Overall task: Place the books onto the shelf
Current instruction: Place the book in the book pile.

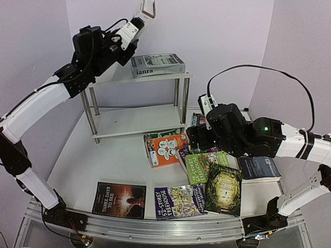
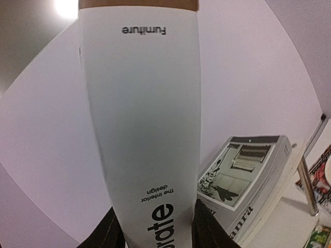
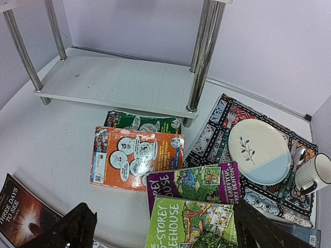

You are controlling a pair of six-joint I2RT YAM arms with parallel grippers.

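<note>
My left gripper (image 2: 155, 227) is shut on a white "Decorate" book (image 2: 139, 113), holding it upright high above the shelf (image 1: 119, 77). A grey "ianra" book (image 1: 158, 64) lies flat on the shelf's top tier, to the right of the held book (image 1: 147, 8). The lower tier (image 3: 119, 82) is bare. My right gripper (image 3: 168, 230) hangs open over a pile of Treehouse paperbacks: orange (image 3: 134, 157), purple (image 3: 194, 183), lime green (image 3: 191, 222). "Three Days to See" (image 1: 119, 200), another purple paperback (image 1: 178, 201), a dark green book (image 1: 223, 182) and a navy book (image 1: 258, 168) lie near the front.
A patterned placemat (image 3: 217, 129) with a plate (image 3: 258, 150) and a mug (image 3: 315, 173) lies right of the shelf. Chrome legs (image 3: 204, 57) stand at the shelf corners. Walls close in the back and both sides.
</note>
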